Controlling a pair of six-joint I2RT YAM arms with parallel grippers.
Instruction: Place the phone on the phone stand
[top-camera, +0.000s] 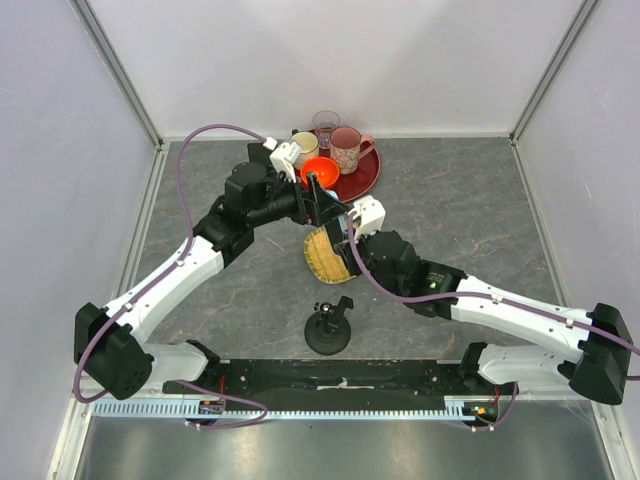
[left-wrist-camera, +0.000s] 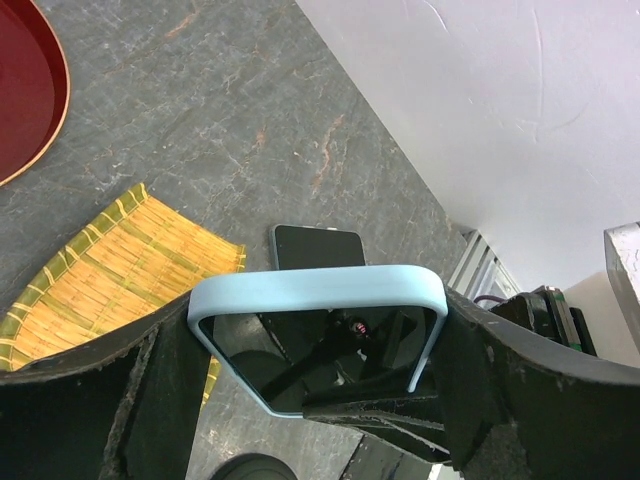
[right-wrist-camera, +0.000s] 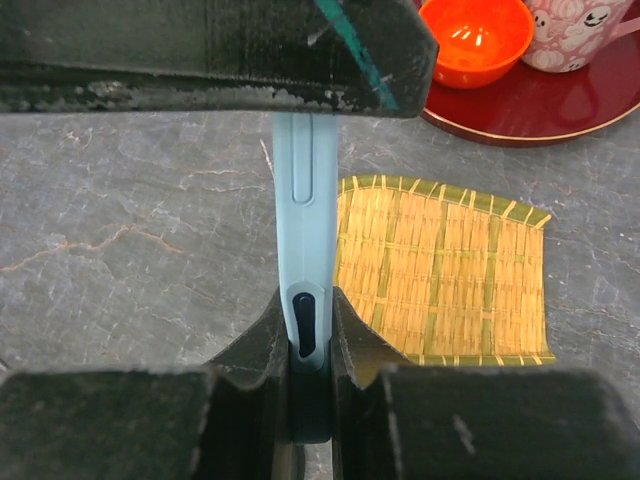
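Note:
The phone (top-camera: 328, 208), in a light blue case, is held on edge in the air between both grippers, above the far end of the bamboo mat (top-camera: 325, 257). My left gripper (left-wrist-camera: 318, 340) is shut across its width, with the blue rim (left-wrist-camera: 318, 285) between the fingers and the dark screen showing. My right gripper (right-wrist-camera: 308, 330) is shut on the thin end of the phone (right-wrist-camera: 305, 200). In the top view the left gripper (top-camera: 316, 196) is just behind the phone and the right gripper (top-camera: 348, 232) just in front. The black phone stand (top-camera: 328, 330) stands empty near the front edge.
A red tray (top-camera: 366, 180) at the back holds an orange bowl (top-camera: 318, 170), a pink mug (top-camera: 346, 148) and two more cups. The mat (right-wrist-camera: 440, 270) lies on the table under the phone. A dark flat rectangle (left-wrist-camera: 318, 247) lies beyond the phone in the left wrist view.

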